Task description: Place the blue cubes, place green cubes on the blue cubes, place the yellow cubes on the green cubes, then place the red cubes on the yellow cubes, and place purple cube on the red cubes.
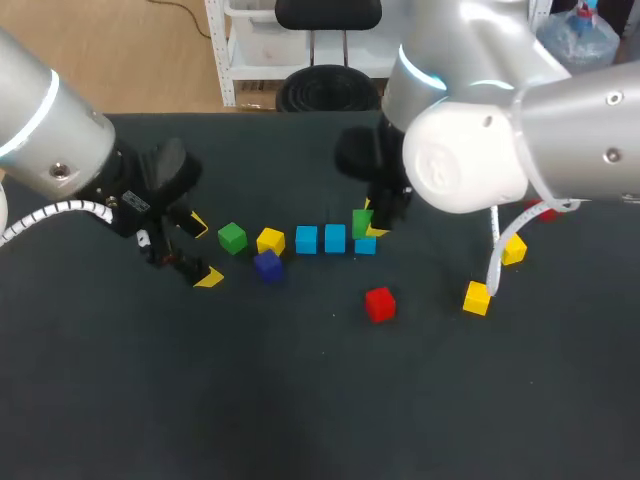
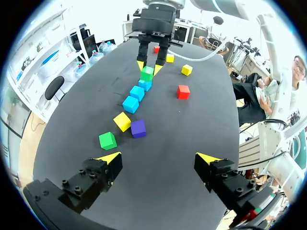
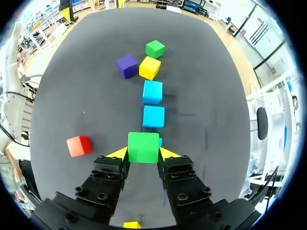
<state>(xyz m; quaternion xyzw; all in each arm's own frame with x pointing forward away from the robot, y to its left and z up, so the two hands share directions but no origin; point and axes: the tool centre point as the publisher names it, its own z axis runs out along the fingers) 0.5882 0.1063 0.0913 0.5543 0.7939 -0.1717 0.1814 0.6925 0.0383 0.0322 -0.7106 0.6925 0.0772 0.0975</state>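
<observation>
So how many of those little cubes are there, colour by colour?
blue cubes: 3
green cubes: 2
yellow cubes: 3
red cubes: 2
purple cube: 1
Total: 11

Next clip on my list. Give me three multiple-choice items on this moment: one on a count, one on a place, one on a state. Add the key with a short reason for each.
1. How many blue cubes stand in the row? A two; B three; C five.
2. The purple cube lies: A atop a blue cube; B right beside a yellow cube; C between the fingers.
3. The right pincer is: A open, empty; B shut on the purple cube; C shut on a green cube.

1 B: the head view shows three in line.
2 B: it lies on the table against the yellow one.
3 C: both fingers press its sides.
</observation>
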